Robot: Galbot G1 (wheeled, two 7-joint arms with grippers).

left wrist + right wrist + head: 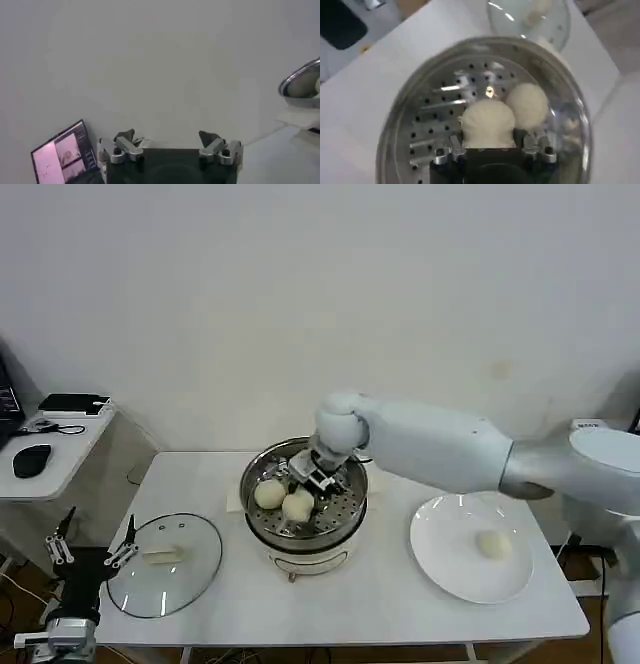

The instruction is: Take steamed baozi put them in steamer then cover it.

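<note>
Two arms here, but really just one is doing the work. Biggest thing first: the white table (400, 584), then the steamer (258, 529) in the middle of it, with the right gripper (322, 471) reaching down inside the pot. From its wrist camera the jaws are clamped on a steamed baozi (487, 122), which sits right between the fingertips just over the perforated tray (440, 125). A second bun (527, 104) is touching it on one side, a bit beyond the jaws.

I'd say the trick now is lowering until the bun rests on the tray, then opening slowly so it doesn't stick or roll into its neighbour, and lifting straight up clear of the rim.

One more bun (491, 544) waits on the plate (440, 564), well away from the jaws. The cover (165, 565) lies flat on the table, just beside the left gripper (92, 544), which is parked with its fingers spread.
</note>
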